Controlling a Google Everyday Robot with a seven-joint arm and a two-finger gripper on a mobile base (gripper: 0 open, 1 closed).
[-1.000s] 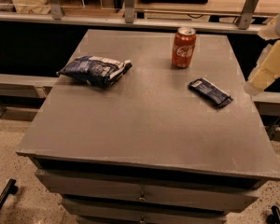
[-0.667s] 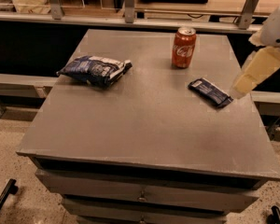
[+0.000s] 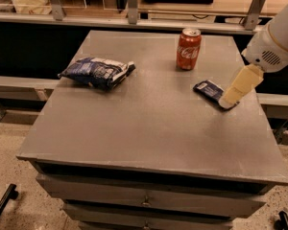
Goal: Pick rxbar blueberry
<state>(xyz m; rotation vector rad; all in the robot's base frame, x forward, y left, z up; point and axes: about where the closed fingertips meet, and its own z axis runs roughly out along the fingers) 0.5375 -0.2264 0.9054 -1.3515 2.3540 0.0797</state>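
The rxbar blueberry is a small flat bar in a dark navy wrapper with pale lettering. It lies on the right side of the grey table, in front of a red cola can. My gripper comes in from the right on a white arm. Its cream-coloured tip sits over the right end of the bar and hides that end.
A puffy blue-and-white snack bag lies on the left part of the table. A counter with metal posts runs along behind the table. Drawers sit below the tabletop's front edge.
My gripper has moved left and down from the table's right edge until its tip is over the right end of the rxbar. The bar, can and bag have not moved.
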